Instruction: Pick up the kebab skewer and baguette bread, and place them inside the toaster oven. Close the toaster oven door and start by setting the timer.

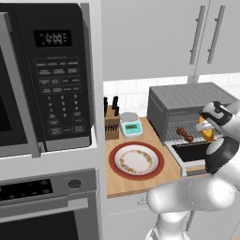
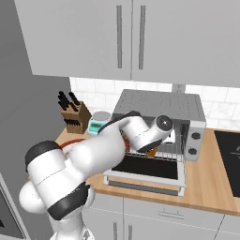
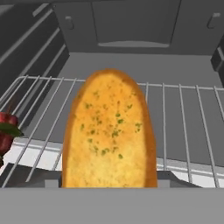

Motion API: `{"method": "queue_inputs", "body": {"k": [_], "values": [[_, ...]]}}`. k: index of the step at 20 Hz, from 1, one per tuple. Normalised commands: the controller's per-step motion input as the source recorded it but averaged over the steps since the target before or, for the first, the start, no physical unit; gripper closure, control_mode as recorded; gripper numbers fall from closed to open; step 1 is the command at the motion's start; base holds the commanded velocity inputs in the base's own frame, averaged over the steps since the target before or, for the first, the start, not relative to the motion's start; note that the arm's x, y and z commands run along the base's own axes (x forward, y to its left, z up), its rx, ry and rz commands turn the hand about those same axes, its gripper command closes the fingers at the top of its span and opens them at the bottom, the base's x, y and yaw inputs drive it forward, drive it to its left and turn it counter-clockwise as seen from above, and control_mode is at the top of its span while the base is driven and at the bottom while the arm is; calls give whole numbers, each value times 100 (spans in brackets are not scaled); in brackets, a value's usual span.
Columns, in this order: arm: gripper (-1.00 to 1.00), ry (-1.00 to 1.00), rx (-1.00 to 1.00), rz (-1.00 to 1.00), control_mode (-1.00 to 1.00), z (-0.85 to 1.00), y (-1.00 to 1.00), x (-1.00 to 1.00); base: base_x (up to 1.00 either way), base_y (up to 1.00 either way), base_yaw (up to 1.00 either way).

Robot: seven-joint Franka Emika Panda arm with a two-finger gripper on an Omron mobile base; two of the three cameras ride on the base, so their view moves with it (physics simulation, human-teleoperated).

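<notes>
One black microwave (image 1: 47, 79) stands far left, its display digits too blurred to read. Next come a knife block (image 1: 111, 123), a small scale (image 1: 130, 125) and a red-rimmed plate (image 1: 136, 161) on the table (image 1: 145, 187). In the open toaster oven (image 1: 187, 101), the kebab skewer (image 1: 185, 135) lies on the rack; the claw (image 1: 208, 127) grips the baguette bread (image 3: 109, 135) above it, door (image 2: 145, 168) down.

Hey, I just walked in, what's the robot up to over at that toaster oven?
The arm is reaching into the open toaster oven with the baguette bread in its gripper, holding it over the wire rack. The kebab skewer already lies on that rack, to the left of the bread. The toaster oven door is folded down, and the red-rimmed plate on the counter has no food on it.
</notes>
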Motion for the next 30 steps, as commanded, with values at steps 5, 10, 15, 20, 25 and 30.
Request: {"method": "queue_inputs", "body": {"k": [5, 10, 15, 20, 25, 30], "values": [[100, 0, 0, 0, -100, -13, -1, 18, 0, 0, 0], [-100, 0, 0, 0, -100, -21, 0, -21, 0, 0, 0], [-100, -2, 0, 0, -100, -2, 5, -10, 0, 0, 0], [-100, -2, 0, 0, -100, 22, 17, -5, 0, 0, 0], [-100, 0, 0, -2, -100, 53, -8, -55, 0, 0, 0], [-100, 25, 0, -25, -100, 12, -4, -100, 0, 0, 0]]}}
